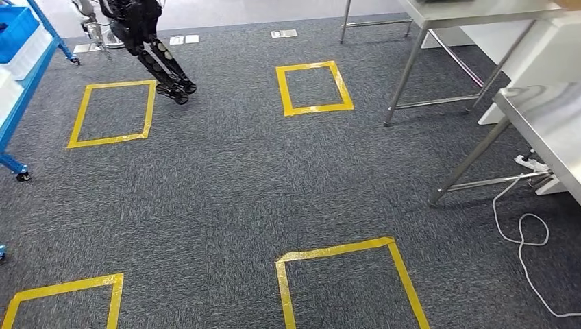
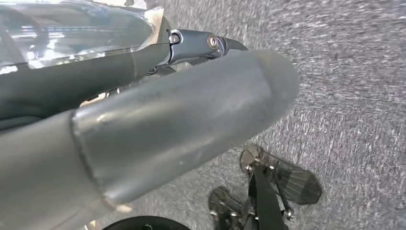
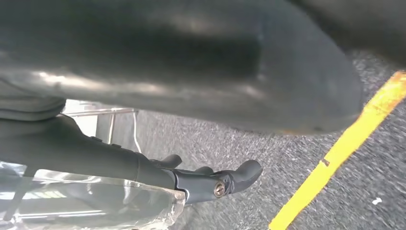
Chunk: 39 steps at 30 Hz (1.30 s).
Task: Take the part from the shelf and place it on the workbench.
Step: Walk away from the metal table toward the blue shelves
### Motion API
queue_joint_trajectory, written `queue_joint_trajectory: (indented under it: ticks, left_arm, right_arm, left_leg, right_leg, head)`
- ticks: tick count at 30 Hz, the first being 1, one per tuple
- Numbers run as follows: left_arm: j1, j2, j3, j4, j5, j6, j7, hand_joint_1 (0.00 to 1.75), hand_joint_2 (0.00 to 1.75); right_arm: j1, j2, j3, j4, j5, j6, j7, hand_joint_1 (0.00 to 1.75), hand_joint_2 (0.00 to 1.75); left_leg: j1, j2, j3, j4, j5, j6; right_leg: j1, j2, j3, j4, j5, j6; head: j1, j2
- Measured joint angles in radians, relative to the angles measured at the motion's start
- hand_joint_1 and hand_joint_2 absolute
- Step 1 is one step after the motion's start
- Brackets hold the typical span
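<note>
No part shows on the floor ahead in the head view. The blue shelf [image 1: 20, 89] with a blue bin [image 1: 14, 27] stands at the far left. The steel workbench [image 1: 548, 130] is at the right edge. My left hand [image 2: 158, 120] hangs over grey carpet, its thick thumb lying close along the dark fingers [image 2: 201, 45]. Clear crinkled plastic [image 2: 72, 28] lies beyond those fingers. My right hand [image 3: 191, 96] also hangs low; carpet shows between its thumb and its fingers [image 3: 210, 184]. Clear plastic [image 3: 95, 206] lies behind them. Nothing sits between thumb and fingers of either hand.
Yellow tape squares [image 1: 314, 88] mark the dark carpet, two far and two near. A second steel table [image 1: 466, 14] stands at the back right. A white cable [image 1: 527, 233] trails from a power strip under the workbench. Another robot's dark legs [image 1: 161, 65] stand at the back left.
</note>
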Motion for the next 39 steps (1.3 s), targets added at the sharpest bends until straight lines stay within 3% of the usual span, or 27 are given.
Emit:
queue_joint_trajectory:
  ticks: [1,2,4,6,7,9,11,13,15,16,18,20,22,24,26,28,30,31,33,35,37,39]
  left_arm:
    - [0.000,0.000,0.000,0.000,0.001,0.004,0.005,0.00,0.00]
    - [0.000,0.000,0.001,0.000,0.003,0.010,0.012,0.00,0.00]
    - [0.000,0.000,0.004,0.000,0.010,0.023,0.023,0.00,0.00]
    - [-0.001,0.000,0.011,0.000,0.017,0.037,0.029,0.00,0.00]
    - [-0.001,0.000,0.016,0.000,0.020,0.042,0.029,0.00,0.00]
    - [0.001,0.000,0.023,0.000,0.023,0.045,0.024,0.00,0.00]
    - [0.002,0.000,0.026,0.000,0.018,0.032,0.011,0.00,0.00]
    - [0.001,0.002,0.025,0.000,0.004,0.009,-0.004,0.00,0.00]
    - [0.003,0.004,0.024,0.000,-0.014,-0.015,-0.012,0.00,0.00]
    - [0.005,0.007,0.022,0.000,-0.026,-0.027,-0.015,0.00,0.00]
    - [0.009,0.016,0.015,0.000,-0.053,-0.052,-0.023,0.00,0.00]
    - [0.008,0.023,0.004,0.000,-0.071,-0.069,-0.031,0.00,0.00]
    - [0.006,0.028,-0.004,0.000,-0.078,-0.076,-0.035,0.00,0.00]
    - [0.007,0.032,-0.007,0.000,-0.080,-0.078,-0.036,0.00,0.00]
    - [0.007,0.034,-0.009,0.000,-0.080,-0.078,-0.037,0.00,0.00]
    - [0.006,0.035,-0.010,0.000,-0.080,-0.078,-0.037,0.00,0.00]
    - [0.005,0.036,-0.010,0.000,-0.081,-0.079,-0.037,0.00,0.00]
    - [0.006,0.036,-0.010,0.000,-0.082,-0.079,-0.037,0.00,0.00]
    - [0.007,0.035,-0.011,0.000,-0.083,-0.080,-0.038,0.00,0.00]
    - [0.006,0.034,-0.014,0.000,-0.085,-0.078,-0.037,0.00,0.00]
    - [0.005,0.033,-0.019,0.000,-0.090,-0.074,-0.036,0.00,0.00]
    - [0.007,0.033,-0.025,0.000,-0.095,-0.070,-0.036,0.00,0.00]
  right_arm:
    - [0.001,0.000,0.000,0.002,0.004,0.000,0.000,0.00,0.00]
    - [0.002,0.000,0.000,0.003,0.009,0.001,0.000,0.00,0.00]
    - [0.001,0.000,0.000,0.005,0.022,0.006,0.000,0.00,0.00]
    - [-0.002,0.001,0.004,0.008,0.037,0.017,-0.002,0.00,0.00]
    - [-0.003,0.002,0.007,0.009,0.043,0.022,-0.004,0.00,0.00]
    - [-0.007,0.005,0.014,0.009,0.051,0.027,-0.006,0.00,0.00]
    - [-0.008,0.007,0.017,0.009,0.046,0.021,-0.009,0.00,0.00]
    - [-0.004,0.007,0.017,0.009,0.031,0.010,-0.014,0.00,0.00]
    - [0.001,0.006,0.014,0.009,0.011,0.000,-0.019,0.00,0.00]
    - [0.003,0.005,0.009,0.009,-0.001,-0.006,-0.023,0.00,0.00]
    - [0.006,0.005,-0.006,0.009,-0.029,-0.019,-0.033,0.00,0.00]
    - [0.007,0.004,-0.025,0.009,-0.049,-0.030,-0.043,0.00,0.00]
    - [0.009,0.003,-0.038,0.009,-0.056,-0.036,-0.047,0.00,0.00]
    - [0.010,0.004,-0.047,0.009,-0.059,-0.038,-0.047,0.00,0.00]
    - [0.012,0.004,-0.054,0.009,-0.060,-0.038,-0.047,0.00,0.00]
    - [0.014,0.003,-0.058,0.009,-0.060,-0.038,-0.048,0.00,0.00]
    - [0.017,0.002,-0.062,0.009,-0.061,-0.038,-0.048,0.00,0.00]
    - [0.018,0.001,-0.064,0.009,-0.061,-0.038,-0.048,0.00,0.00]
    - [0.016,-0.001,-0.067,0.009,-0.061,-0.038,-0.046,0.00,0.00]
    - [0.012,-0.003,-0.071,0.010,-0.060,-0.035,-0.038,0.00,0.00]
    - [0.007,-0.004,-0.075,0.010,-0.059,-0.033,-0.030,0.00,0.00]
    - [0.002,-0.003,-0.078,0.010,-0.058,-0.033,-0.026,0.00,0.00]
  left_leg:
    - [0.000,-0.015,0.001,0.001,0.000,0.000]
    - [0.000,-0.030,0.002,0.001,0.000,-0.001]
    - [-0.002,-0.058,0.004,0.006,-0.002,-0.006]
    - [-0.005,-0.080,0.000,0.012,-0.007,-0.016]
    - [-0.005,-0.088,-0.004,0.014,-0.007,-0.023]
    - [-0.002,-0.093,-0.011,0.018,-0.008,-0.033]
    - [0.000,-0.049,-0.033,0.063,-0.037,-0.040]
    - [0.001,0.006,-0.088,0.179,-0.100,-0.046]
    - [0.005,0.023,-0.143,0.287,-0.142,-0.052]
    - [0.007,0.027,-0.147,0.294,-0.135,-0.054]
    - [0.009,0.043,-0.095,0.198,-0.079,-0.053]
    - [0.006,0.082,-0.025,0.072,-0.035,-0.048]
    - [-0.002,0.097,-0.003,0.029,-0.027,-0.040]
    - [-0.003,0.075,-0.003,0.021,-0.022,-0.028]
    - [0.000,0.054,0.004,0.006,-0.011,-0.012]
    - [0.001,0.031,0.007,-0.001,-0.005,-0.003]
    - [0.001,0.004,0.005,0.000,-0.004,-0.002]
    - [0.000,-0.010,0.006,0.000,-0.004,-0.002]
    - [0.000,-0.039,0.009,0.001,-0.004,-0.004]
    - [-0.002,-0.066,0.008,0.008,-0.008,-0.011]
    - [-0.003,-0.085,0.003,0.013,-0.009,-0.023]
    - [0.004,-0.097,-0.004,0.013,-0.007,-0.034]
  right_leg:
    - [-0.001,0.002,-0.007,0.005,0.008,0.008]
    - [-0.002,0.005,0.006,-0.030,0.032,0.018]
    - [-0.009,0.034,0.062,-0.170,0.098,0.037]
    - [-0.014,0.064,0.096,-0.262,0.135,0.034]
    - [-0.012,0.068,0.101,-0.274,0.139,0.026]
    - [-0.012,0.048,0.105,-0.275,0.143,0.009]
    - [-0.015,0.026,0.109,-0.279,0.147,-0.008]
    - [-0.011,0.001,0.110,-0.281,0.145,-0.020]
    - [-0.004,-0.026,0.109,-0.281,0.142,-0.026]
    - [-0.002,-0.039,0.109,-0.281,0.141,-0.027]
    - [0.000,-0.060,0.112,-0.280,0.138,-0.027]
    - [0.005,-0.076,0.117,-0.280,0.134,-0.021]
    - [0.011,-0.090,0.122,-0.281,0.130,-0.012]
    - [0.012,-0.104,0.126,-0.282,0.126,-0.002]
    - [0.011,-0.076,0.114,-0.244,0.100,0.002]
    - [0.006,-0.023,0.062,-0.126,0.043,-0.006]
    - [0.004,-0.002,0.001,-0.004,0.000,-0.007]
    - [0.004,0.000,-0.010,0.013,0.001,-0.002]
    - [0.000,0.008,0.025,-0.070,0.050,0.016]
    - [-0.008,0.044,0.083,-0.210,0.109,0.027]
    - [-0.011,0.066,0.108,-0.272,0.131,0.021]
    - [-0.008,0.049,0.111,-0.274,0.136,0.007]
  head:
    - [0.000,0.000]
    - [0.000,0.000]
    - [0.001,0.000]
    - [0.000,0.000]
    - [-0.001,0.000]
    - [-0.002,0.000]
    - [-0.005,0.000]
    - [-0.009,0.000]
    - [-0.010,0.000]
    - [-0.011,0.000]
    - [-0.011,0.000]
    - [-0.010,0.000]
    - [-0.008,0.000]
    - [-0.007,0.000]
    - [-0.005,0.000]
    - [-0.001,0.000]
    - [0.002,0.000]
    - [0.002,0.000]
    - [0.002,0.000]
    - [0.003,0.000]
    - [0.003,0.000]
    - [0.002,0.000]
